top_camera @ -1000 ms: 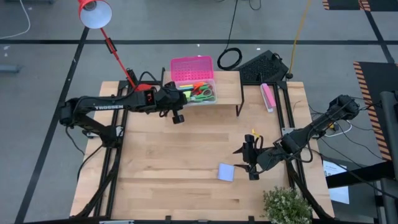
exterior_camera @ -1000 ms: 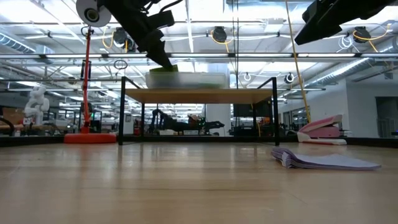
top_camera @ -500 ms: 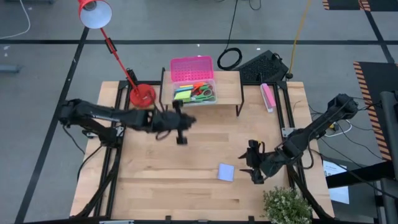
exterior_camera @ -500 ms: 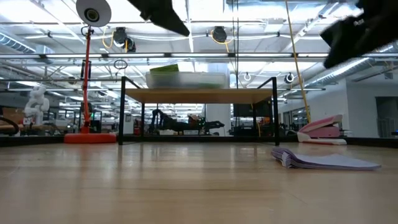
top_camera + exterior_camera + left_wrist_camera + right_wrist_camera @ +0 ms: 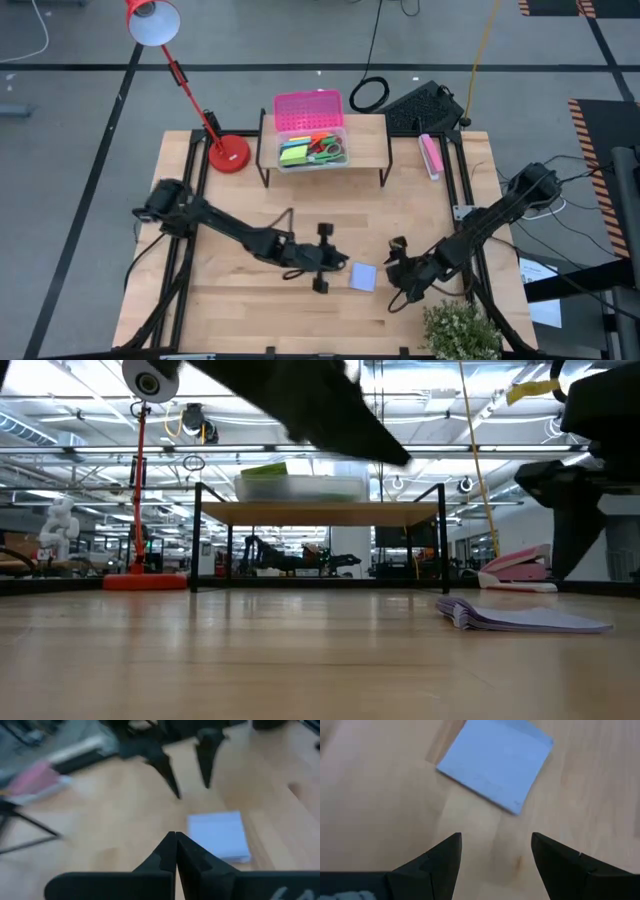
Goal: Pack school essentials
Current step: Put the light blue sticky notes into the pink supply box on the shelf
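A lavender sticky-note pad [image 5: 363,277] lies flat on the wooden table [image 5: 250,310], also seen as a pad [image 5: 220,836] in the left wrist view and a pad [image 5: 496,763] in the right wrist view. My left gripper [image 5: 338,266] hovers just left of it with its fingers [image 5: 175,845] shut and empty. My right gripper [image 5: 390,276] stands open on the pad's right side, its gripper [image 5: 495,851] short of the pad's edge. More stationery, green pad and scissors, sits in the clear box [image 5: 312,150].
The clear box with its pink lid [image 5: 309,110] stands on a raised black-framed shelf [image 5: 368,150] at the far side. A pink oblong object [image 5: 430,155] lies at the far right, a red lamp [image 5: 228,154] at the far left, a plant [image 5: 460,330] at the near right corner.
My left gripper has swung from the clear box on the shelf toward the table's near edge and right, ending beside the lavender pad. My right gripper has come down and a little toward the near edge, by the pad. The pad has stayed in place.
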{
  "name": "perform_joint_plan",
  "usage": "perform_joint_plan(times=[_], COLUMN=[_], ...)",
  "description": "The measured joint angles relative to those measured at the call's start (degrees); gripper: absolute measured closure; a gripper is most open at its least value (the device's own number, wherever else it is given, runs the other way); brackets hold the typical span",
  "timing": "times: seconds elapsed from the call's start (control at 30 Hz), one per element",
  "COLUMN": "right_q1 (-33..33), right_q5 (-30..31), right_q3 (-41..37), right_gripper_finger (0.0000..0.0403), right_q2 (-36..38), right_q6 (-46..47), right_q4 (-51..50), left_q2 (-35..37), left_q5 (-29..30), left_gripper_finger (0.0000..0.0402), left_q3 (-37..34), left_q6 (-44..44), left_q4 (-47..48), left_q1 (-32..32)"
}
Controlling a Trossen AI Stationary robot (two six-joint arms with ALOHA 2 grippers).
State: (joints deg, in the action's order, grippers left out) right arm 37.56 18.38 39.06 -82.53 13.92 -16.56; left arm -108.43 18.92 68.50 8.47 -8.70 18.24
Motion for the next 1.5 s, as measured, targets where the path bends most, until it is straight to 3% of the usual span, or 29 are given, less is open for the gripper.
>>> perform_joint_plan(times=[0.4, 0.9, 1.23, 1.5], right_q1=[-1.18, -3.42, -4.61, -4.57], right_q5=[2.5, -0.69, -1.44, -2.11], right_q3=[0.1, 0.08, 0.21, 0.14], right_gripper_finger=[0.0176, 0.0265, 0.0302, 0.0385], right_q2=[-5.24, -5.62, -11.09, -11.34], right_q6=[-21.82, -35.2, -44.94, -44.82], right_q4=[8.65, 9.42, 17.97, 18.71], left_q2=[-15.34, -17.87, -17.89, -17.89], left_q5=[-14.48, -16.51, -16.55, -16.65], left_gripper_finger=[0.0398, 0.039, 0.0391, 0.0398], left_q3=[10.69, 10.9, 10.9, 10.85], left_q6=[-5.02, -7.4, -7.28, -6.22], left_q4=[4.35, 6.68, 7.67, 8.13], left_q1=[-3.39, -5.69, -6.12, -6.57])
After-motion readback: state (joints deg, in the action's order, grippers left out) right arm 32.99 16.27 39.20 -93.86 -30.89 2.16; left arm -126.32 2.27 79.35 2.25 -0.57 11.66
